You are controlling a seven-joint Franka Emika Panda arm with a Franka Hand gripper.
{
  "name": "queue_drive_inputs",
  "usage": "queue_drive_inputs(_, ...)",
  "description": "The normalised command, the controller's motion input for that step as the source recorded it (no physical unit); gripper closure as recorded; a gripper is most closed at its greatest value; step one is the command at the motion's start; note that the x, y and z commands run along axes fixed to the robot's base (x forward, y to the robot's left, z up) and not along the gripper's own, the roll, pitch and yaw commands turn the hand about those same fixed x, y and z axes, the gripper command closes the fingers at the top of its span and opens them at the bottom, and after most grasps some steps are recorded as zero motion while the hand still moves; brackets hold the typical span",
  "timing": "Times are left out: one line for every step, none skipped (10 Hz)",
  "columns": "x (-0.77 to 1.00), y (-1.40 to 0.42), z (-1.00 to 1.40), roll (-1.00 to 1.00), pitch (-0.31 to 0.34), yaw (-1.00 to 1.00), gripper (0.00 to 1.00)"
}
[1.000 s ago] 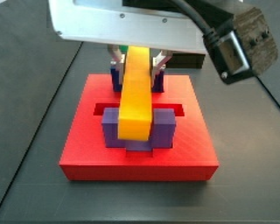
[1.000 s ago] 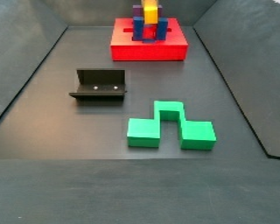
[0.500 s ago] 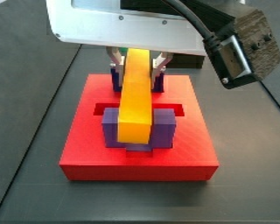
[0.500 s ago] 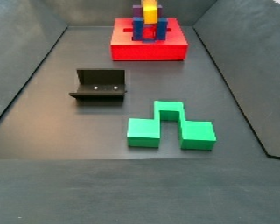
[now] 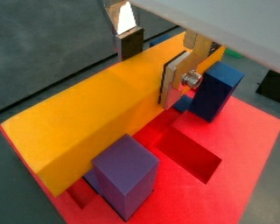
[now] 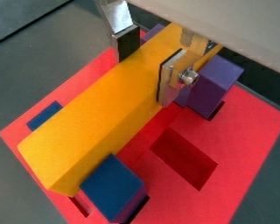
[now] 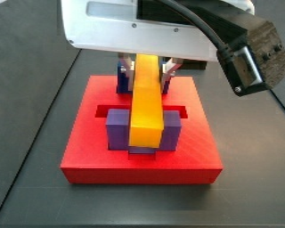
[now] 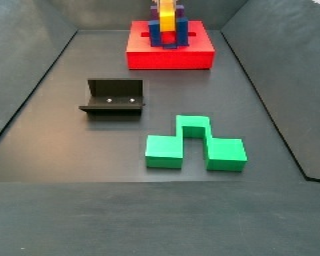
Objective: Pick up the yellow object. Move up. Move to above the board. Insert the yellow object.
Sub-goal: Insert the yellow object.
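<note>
Wrist views show my gripper [image 5: 154, 59] clamped on the yellow bar [image 5: 90, 118], resting between the board's [image 5: 241, 166] posts; I judge insertion nearly done, needing release next.

fingers [image 6: 150, 59] gripping yellow object [image 6: 101, 118], board [image 6: 241, 175]

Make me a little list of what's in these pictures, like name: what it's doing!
end effector: over the platform, silver fingers shut on the bar's sides
long yellow-orange bar: held, lying between the posts
flat red square platform: on the dark floor, with rectangular recesses
purple and blue posts: upright on the platform, beside the bar
green notched block: on the floor, apart
dark L-shaped fixture: on the floor, apart
</note>
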Motion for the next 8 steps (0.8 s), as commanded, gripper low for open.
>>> queue_drive_inputs(0.11,0.0,-0.19,0.21,0.056,0.1,1.0)
queue_drive_inputs(0.03,0.05,-0.07,0.18,0.061,0.13,1.0)
queue_drive_inputs(0.02,0.09,-0.05,0.1,0.027,0.15,1.0)
queue_drive_inputs(0.0,0.06,-0.1,0.08,0.021,0.13,1.0)
queue_drive_inputs(0.0,0.07,-0.15,0.02,0.0,0.12,1.0)
queue_drive_inputs(0.0,0.05,-0.19,0.01,0.0,0.12,1.0)
queue_drive_inputs(0.01,0.02,-0.24,0.02,0.0,0.1,1.0)
queue_drive_inputs(0.05,0.02,-0.3,0.03,0.0,0.08,1.0)
